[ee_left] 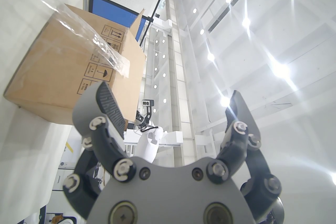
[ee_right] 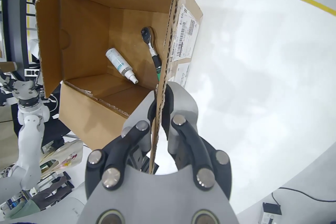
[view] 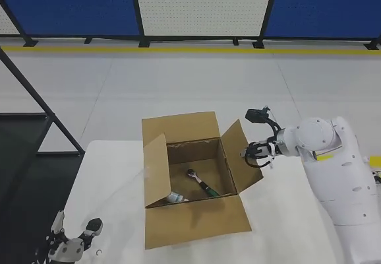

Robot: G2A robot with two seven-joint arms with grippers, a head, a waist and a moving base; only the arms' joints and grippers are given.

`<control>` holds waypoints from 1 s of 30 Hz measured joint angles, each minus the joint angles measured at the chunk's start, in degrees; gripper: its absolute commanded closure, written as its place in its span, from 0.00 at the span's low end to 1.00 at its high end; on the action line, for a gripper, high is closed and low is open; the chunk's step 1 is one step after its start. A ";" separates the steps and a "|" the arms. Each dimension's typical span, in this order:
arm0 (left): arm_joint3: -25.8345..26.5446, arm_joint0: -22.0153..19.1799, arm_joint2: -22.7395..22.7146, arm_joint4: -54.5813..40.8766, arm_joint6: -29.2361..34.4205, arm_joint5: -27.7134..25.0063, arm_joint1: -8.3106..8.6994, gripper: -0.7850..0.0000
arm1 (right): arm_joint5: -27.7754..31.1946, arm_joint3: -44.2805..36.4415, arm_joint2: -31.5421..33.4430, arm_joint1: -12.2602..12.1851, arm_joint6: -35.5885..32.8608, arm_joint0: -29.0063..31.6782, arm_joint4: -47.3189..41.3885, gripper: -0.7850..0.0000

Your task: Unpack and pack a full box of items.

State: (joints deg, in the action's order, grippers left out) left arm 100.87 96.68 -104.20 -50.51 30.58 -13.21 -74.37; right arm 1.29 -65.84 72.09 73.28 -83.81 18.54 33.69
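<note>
Currently my right end effector (view: 255, 153) pinches the flap (view: 240, 155) on the box's right side, its jaws pressed onto the cardboard edge. The box (view: 197, 224) stands mid-frame on the tabletop (view: 105, 178) in the top view. On its floor lie a ratchet (view: 202, 183) and a spray bottle (view: 175, 197), both lower left of that end effector. The ratchet's long axis runs from upper left to lower right. My left end effector (view: 76, 230), spread and empty, sits at lower left, well apart, so I judge the right arm nearer.

Right arm (view: 322, 142) white; left pincer (ee_left: 172, 104) grey plate, black links, silver screws, ribbed pads (ee_left: 110, 104).
</note>
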 measured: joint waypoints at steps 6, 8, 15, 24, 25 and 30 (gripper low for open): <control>0.00 0.00 0.00 0.00 0.00 0.00 0.00 0.00 | -6.84 -9.99 2.61 -1.12 -0.53 7.02 -1.39 1.00; 0.00 0.00 0.00 0.00 0.00 0.00 0.00 0.00 | -9.61 -13.63 3.44 -1.52 -0.61 9.62 -1.09 1.00; 0.00 0.00 0.00 0.00 0.00 0.00 0.00 0.00 | -17.59 -25.28 6.79 -2.87 0.53 18.76 0.46 1.00; 0.00 0.00 0.00 0.00 0.00 0.00 0.00 0.00 | -21.68 -34.70 10.52 -4.21 1.55 26.34 0.92 1.00; 0.00 0.00 0.00 0.00 0.00 0.00 0.00 0.00 | -21.93 -35.46 10.96 -4.35 1.66 26.95 0.93 1.00; 0.00 0.00 0.00 0.00 0.00 0.00 0.00 0.00 | -22.12 -37.74 12.07 -4.90 1.55 28.87 0.10 0.00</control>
State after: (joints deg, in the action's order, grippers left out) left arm 100.87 96.68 -104.20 -50.51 30.58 -13.21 -74.37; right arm -20.83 -103.59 84.16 68.38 -82.26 47.41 33.79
